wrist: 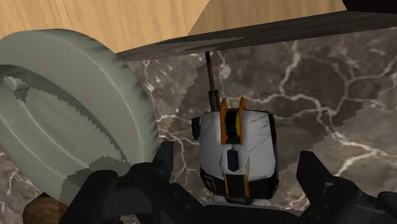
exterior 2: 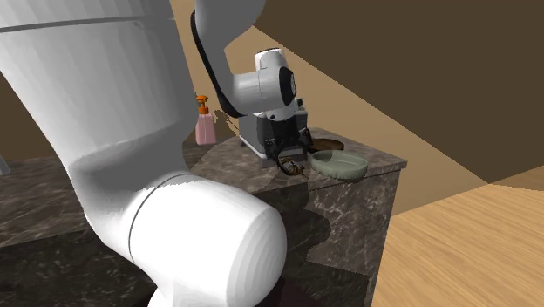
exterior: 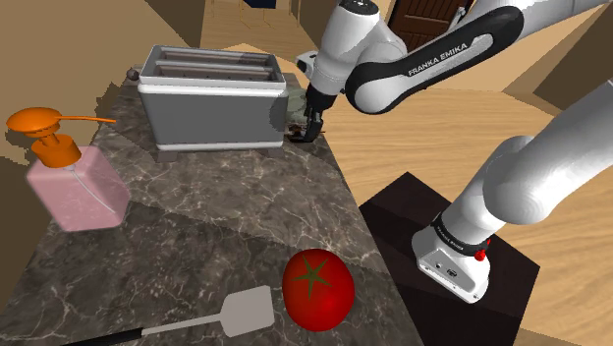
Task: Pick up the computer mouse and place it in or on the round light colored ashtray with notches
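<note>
Jaws stand apart and hold nothing. In the wrist view the black fingers [wrist: 318, 181] flank the white-and-black computer mouse [wrist: 235, 156], with a gap on each side. The mouse lies on the dark marble counter [wrist: 318, 83], just beside the round grey-green ashtray [wrist: 70, 114]. In the shoulder view the gripper [exterior: 309, 133] is low at the counter by the toaster [exterior: 211, 98]. In the second exterior view the gripper [exterior 2: 289, 162] is down on the counter, with the ashtray [exterior 2: 340, 163] just beside it.

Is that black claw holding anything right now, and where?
Nothing is held: the gripper has its open fingers standing either side of the mouse without touching it.
</note>
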Robot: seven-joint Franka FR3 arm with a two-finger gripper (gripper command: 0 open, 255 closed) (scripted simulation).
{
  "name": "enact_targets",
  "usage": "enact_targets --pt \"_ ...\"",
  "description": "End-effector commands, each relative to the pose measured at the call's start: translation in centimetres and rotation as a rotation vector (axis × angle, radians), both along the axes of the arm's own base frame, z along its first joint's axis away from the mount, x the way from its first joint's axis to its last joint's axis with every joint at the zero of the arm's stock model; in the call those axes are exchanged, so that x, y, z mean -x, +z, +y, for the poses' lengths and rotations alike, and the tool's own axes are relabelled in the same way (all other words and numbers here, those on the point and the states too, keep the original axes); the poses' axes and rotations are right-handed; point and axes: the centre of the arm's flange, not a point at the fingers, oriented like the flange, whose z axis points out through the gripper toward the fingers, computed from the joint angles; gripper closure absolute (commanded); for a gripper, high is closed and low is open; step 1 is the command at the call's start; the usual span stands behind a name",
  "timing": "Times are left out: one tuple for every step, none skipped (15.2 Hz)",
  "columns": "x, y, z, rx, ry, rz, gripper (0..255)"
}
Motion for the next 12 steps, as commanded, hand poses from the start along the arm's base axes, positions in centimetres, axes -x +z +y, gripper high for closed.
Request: enact_targets --pt "-0.1 -1.1 0.0 0.000 0.003 -0.002 0" --pt "-0.3 -1.6 -0.1 0.000 0.003 -0.002 0" --pt "-0.4 -2.1 -0.1 0.000 0.003 -0.002 0" --pt "-0.5 -2.4 -0.1 0.000 0.003 -0.002 0" --pt "-0.5 -2.4 -0.1 0.000 0.003 -0.002 0" --pt "-0.5 -2.4 -0.1 0.000 0.003 -0.002 0" --pt "-0.5 -2.4 -0.1 0.000 0.003 -0.002 0" --pt "-0.5 -2.4 -0.1 0.000 0.003 -0.002 0" --pt "-0.5 -2.4 -0.1 0.000 0.003 -0.002 0" --pt "-0.5 -2.4 -0.1 0.000 0.003 -0.002 0" --pt "-0.5 -2.4 -0.1 0.000 0.003 -0.002 0" --pt "-0.5 -2.4 -0.1 0.000 0.003 -0.002 0"
